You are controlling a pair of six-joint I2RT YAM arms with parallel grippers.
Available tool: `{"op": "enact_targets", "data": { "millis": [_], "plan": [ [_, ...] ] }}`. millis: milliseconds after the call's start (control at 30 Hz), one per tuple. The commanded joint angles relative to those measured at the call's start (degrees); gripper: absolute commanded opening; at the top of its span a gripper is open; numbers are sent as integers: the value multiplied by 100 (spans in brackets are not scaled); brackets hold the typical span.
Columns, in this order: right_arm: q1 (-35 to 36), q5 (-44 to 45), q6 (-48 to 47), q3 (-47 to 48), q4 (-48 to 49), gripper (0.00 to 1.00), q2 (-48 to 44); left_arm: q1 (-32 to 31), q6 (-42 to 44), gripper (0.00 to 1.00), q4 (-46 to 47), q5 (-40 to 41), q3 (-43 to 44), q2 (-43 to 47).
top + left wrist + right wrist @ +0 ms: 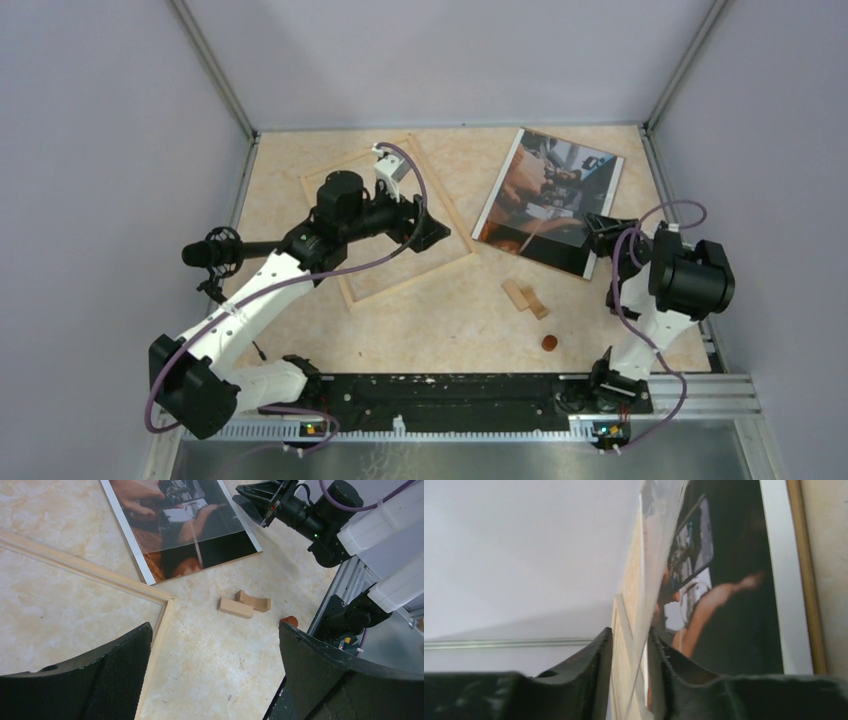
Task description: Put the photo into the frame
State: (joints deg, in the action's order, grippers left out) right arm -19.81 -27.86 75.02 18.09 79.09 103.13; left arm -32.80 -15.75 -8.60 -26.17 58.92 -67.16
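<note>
The photo lies face up at the back right of the table, a dark scene with a white border. It also shows in the left wrist view and the right wrist view. The pale wooden frame lies flat at centre left. One of its corners shows in the left wrist view. My left gripper hovers wide open and empty over the frame's right corner. My right gripper is at the photo's right edge. Its jaws are turned sideways and narrowly apart. The photo's face shows beside one finger, not between them.
Two small wooden blocks lie together in front of the photo and also show in the left wrist view. A small brown disc sits nearer the arm bases. Grey walls and metal posts enclose the table. A metal rail runs along the near edge.
</note>
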Motion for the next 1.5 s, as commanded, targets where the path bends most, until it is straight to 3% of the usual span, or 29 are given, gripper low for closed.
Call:
{"op": "enact_targets", "data": {
  "millis": [0,67,200,267,333,433,500,633,800,1033,1267,1367,1467],
  "plan": [
    [298,1008,452,41,1576,21,530,-31,-47,98,317,-34,-35,2],
    [287,981,877,-136,1543,0,432,-29,-30,98,329,31,-55,-13],
    [252,1060,1029,-473,138,0,-801,-33,-33,98,258,164,-15,-12],
    [261,1019,213,-125,-1980,0,-1903,-32,-25,98,243,252,-20,-22],
    [292,1173,-1022,572,-4821,0,-2916,-33,-17,98,187,361,13,-26],
    [347,1837,-2771,1726,-7666,0,-3864,-29,1,98,96,590,40,-1],
    [361,1892,-3588,2512,-8744,0,-4149,-25,-19,98,16,742,69,15],
    [500,1409,-4731,3700,-9998,0,-4372,-1,-66,98,-126,1217,115,80],
    [1722,2063,-5617,5631,-11115,0,-3967,23,-92,98,2,1798,-46,524],
    [3695,2455,-5806,7545,-11971,0,-2768,80,-71,98,720,2324,-675,1605],
    [4896,616,-5102,8660,-11227,0,-1491,148,85,98,1539,2663,-1290,2680],
    [4904,292,-4567,8552,-10768,0,-1145,166,117,98,1589,2950,-1372,2882],
    [4899,114,-3868,7861,-9772,0,-931,194,101,98,1555,3021,-1358,2895]
  ]
}}
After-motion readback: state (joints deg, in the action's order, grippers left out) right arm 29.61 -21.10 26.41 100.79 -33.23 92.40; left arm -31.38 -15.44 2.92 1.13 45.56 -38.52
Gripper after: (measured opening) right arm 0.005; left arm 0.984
